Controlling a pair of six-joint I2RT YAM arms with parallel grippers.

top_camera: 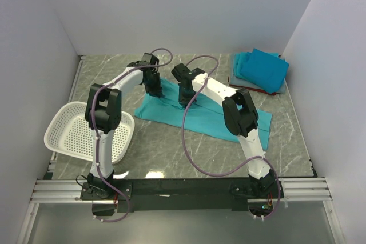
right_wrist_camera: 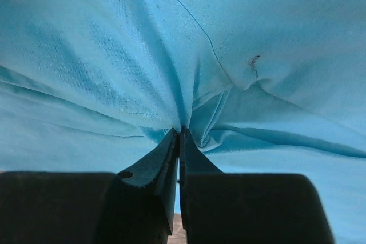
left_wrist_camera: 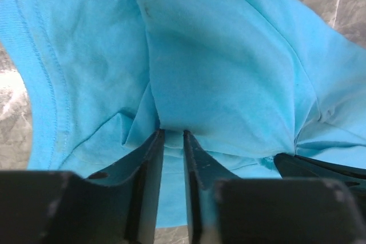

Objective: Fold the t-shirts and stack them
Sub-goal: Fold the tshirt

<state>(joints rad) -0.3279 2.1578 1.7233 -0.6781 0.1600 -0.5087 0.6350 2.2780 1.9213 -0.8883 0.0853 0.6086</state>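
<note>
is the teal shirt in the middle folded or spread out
Spread, mostly: the teal shirt lies long across the table, bunched where right pincer pinches it.

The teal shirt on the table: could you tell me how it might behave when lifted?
Probably floppy: the teal shirt puckers into creases where the right end effector pinches it. It would likely sag wherever unsupported, and seems light, being thin cloth.

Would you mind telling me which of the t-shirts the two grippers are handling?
The teal t-shirt spread out mid-table: the left gripper is closing on it and the right gripper pinches it. The others lie folded in a stack at the far right.
</note>
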